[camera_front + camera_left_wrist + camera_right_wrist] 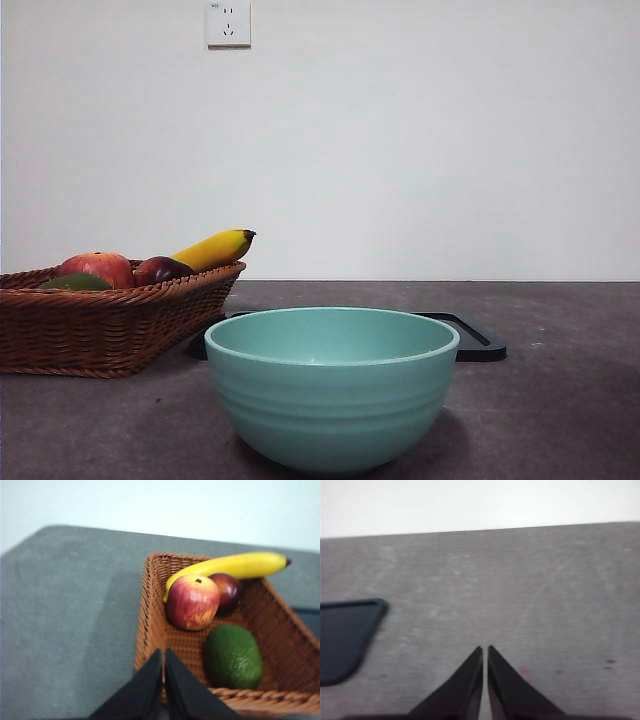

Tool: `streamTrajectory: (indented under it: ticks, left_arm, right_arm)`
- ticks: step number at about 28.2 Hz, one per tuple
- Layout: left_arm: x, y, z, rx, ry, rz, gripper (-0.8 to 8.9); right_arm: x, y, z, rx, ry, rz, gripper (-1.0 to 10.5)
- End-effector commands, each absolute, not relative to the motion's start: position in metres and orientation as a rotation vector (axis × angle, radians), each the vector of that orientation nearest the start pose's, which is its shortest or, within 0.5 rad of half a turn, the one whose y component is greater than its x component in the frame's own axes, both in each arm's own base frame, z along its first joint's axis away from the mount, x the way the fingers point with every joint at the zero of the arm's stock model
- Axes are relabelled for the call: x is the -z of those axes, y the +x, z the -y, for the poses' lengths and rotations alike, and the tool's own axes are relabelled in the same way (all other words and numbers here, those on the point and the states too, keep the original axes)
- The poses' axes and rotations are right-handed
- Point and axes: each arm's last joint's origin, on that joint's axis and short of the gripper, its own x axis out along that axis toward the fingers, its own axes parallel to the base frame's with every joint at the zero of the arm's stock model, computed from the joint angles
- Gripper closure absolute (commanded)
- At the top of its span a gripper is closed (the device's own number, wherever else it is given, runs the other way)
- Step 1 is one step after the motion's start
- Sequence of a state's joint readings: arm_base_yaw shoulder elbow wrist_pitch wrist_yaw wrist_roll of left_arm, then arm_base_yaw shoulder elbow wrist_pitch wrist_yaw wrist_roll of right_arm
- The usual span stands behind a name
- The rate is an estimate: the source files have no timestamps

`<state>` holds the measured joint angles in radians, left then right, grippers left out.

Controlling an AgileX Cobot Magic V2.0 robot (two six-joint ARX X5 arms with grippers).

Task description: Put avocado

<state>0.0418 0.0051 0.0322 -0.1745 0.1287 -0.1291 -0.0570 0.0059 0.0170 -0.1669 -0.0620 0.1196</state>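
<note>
Worktop [560,400]: grey; our wicker basket [150,630] holds the avocado [233,656].
Left pincer [164,652]: closed, empty, above the basket rim.
Risk: we judge the apple [192,602], at avocado's 11 o'clock, may get bumped.

From the front, we see only a green sliver of the avocado [76,283] above the basket [110,325] rim, whose left end the frame cuts off. The bowl [330,385] hides much of the black tray [478,340]. The right wrist view is blurred, the tray [345,637] cropped at its edge.
</note>
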Motion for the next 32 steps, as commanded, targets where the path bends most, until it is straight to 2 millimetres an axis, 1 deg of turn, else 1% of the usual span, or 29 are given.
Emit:
streamTrajectory:
  ticks: [1, 5, 9, 11, 14, 19, 23, 28, 32]
  left_arm:
    - [-0.150, 0.096, -0.001, 0.057, -0.311, -0.184, 8.05]
    - [-0.151, 0.095, -0.001, 0.048, -0.410, -0.185, 8.05]
    - [-0.156, 0.094, -0.001, 0.045, -0.479, -0.174, 8.05]
    - [-0.162, 0.094, 0.000, 0.049, -0.480, -0.159, 8.05]
    - [-0.172, 0.091, 0.000, 0.059, -0.511, -0.149, 8.04]
    - [-0.196, 0.086, 0.001, 0.080, -0.538, -0.161, 8.03]
    - [-0.220, 0.083, 0.001, 0.088, -0.533, -0.169, 8.03]
    - [-0.253, 0.082, 0.004, 0.178, -0.473, -0.254, 8.03]
    - [-0.273, 0.086, 0.006, 0.253, -0.392, -0.355, 8.04]
  right_arm:
    - [-0.152, 0.096, 0.003, -0.014, 0.223, -0.152, 9.4]
    - [-0.152, 0.096, 0.003, -0.014, 0.273, -0.152, 9.4]
    - [-0.155, 0.095, 0.001, -0.069, 0.343, -0.155, 9.4]
    - [-0.159, 0.095, 0.001, -0.080, 0.373, -0.147, 9.4]
    - [-0.170, 0.093, 0.000, -0.084, 0.413, -0.125, 9.4]
    - [-0.200, 0.088, -0.001, -0.145, 0.438, -0.096, 9.4]
    - [-0.226, 0.086, -0.003, -0.182, 0.425, -0.144, 9.4]
    - [-0.263, 0.089, -0.006, -0.290, 0.364, -0.272, 9.4]
    - [-0.291, 0.094, -0.008, -0.380, 0.309, -0.394, 9.4]
